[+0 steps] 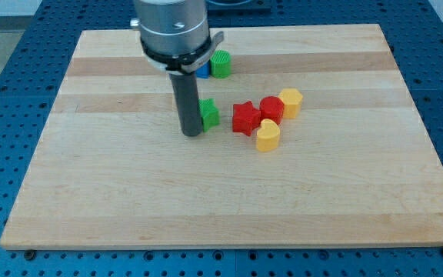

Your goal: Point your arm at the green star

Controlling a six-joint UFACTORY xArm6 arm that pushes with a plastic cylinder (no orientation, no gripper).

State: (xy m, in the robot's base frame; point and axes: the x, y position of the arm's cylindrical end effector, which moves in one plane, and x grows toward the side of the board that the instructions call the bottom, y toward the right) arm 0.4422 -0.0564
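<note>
Green star (221, 65): ridged sides, bright green, lying just beside my tip, partly hidden at its left by the rod; a blue block (203, 71), shape unclear, shows touching a second green block at its 8 o'clock. My tip (192, 132) sits well apart from the second green block, at about 7 o'clock from it, and just beside the star, which lies at 2 o'clock from the tip; contact cannot be told. No fingers on this rod, so no grasp state to record. Surface: pale wooden board (129, 192) with lengthwise grain bands, resting on a blue perforated table (6, 92). Count: green 2, blue 1, red 2 (a star (244, 118) and a rounded one (271, 108), touching), yellow 2 (one (291, 101) at 2 o'clock of the red pair, one heart-like (268, 135) at 5 o'clock of the red star).
</note>
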